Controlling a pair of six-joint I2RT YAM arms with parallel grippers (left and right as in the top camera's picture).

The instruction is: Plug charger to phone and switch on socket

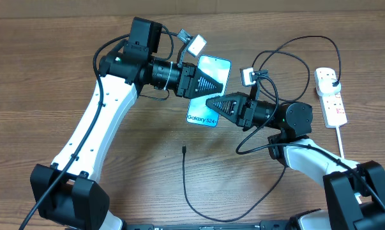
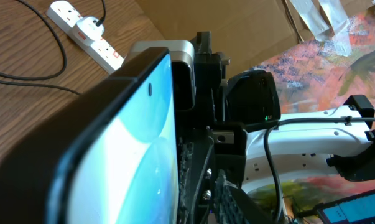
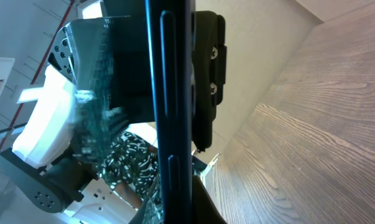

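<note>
Left arm (image 1: 103, 121): reaches in from the left side of the surface (image 1: 147, 166) towards the middle.
Left jaws: closing on the phone's upper half, one pad to each flat face, as seen in the right wrist view.
Phone (image 1: 216, 67): held between the two arms at the middle, apparently off the surface. The lit screen faces up and the long axis runs from far to near. The "Galaxy" end is nearest the robot.
Charger (image 1: 184, 172): thin black cable lying loose on the surface. The connector tip (image 1: 184, 149) is free, not gripped, and points towards the phone's near end.
Right jaws: closed on the phone's near half from the right.
Right arm (image 1: 307, 153): stretched in from the right edge.
Socket (image 1: 332, 102): white strip at the far right, well apart from the phone. A lead is seen plugged into its far end.
Governing relation: the tip lies near the phone's near end, on the robot's side of it and slightly left. The right jaws are judged marginally nearer. Neither is free, so one would have to let go before the tip can be fetched.
</note>
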